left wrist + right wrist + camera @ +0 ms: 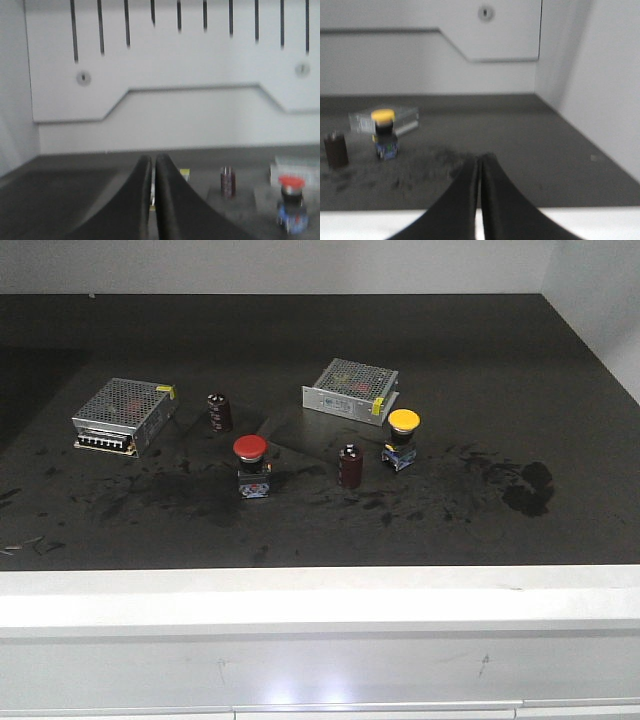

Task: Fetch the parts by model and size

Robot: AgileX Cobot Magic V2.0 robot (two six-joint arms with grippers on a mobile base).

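Closest to the cameras are the grippers themselves. The left gripper (153, 159) has its two black curved fingers (132, 205) squeezed almost together, with just a sliver of a gap and nothing in it. Same deal with the right gripper (481, 159): pinched closed and empty, with the white front ledge (320, 605) of the dark tabletop (560, 530) showing right under it. Both are well apart from the parts.

On the table, the red-capped push-button switch on a blue blocky base (251, 466) stands upright nearest the front, a bit left of centre. To its right is a dark brown cylindrical capacitor (350, 465), also upright. Just past that, further right, is the yellow-capped push-button switch on a blue base (403, 438), near the capacitor but not touching. The tabletop around them is pretty scuffed and smudgy.

Further back, a second brown capacitor (220, 412) stands near a silver mesh-topped metal box (125, 415) on the left. Another silver mesh-topped box (351, 389) lies right behind the yellow switch. Behind everything is a white back wall (300, 265).
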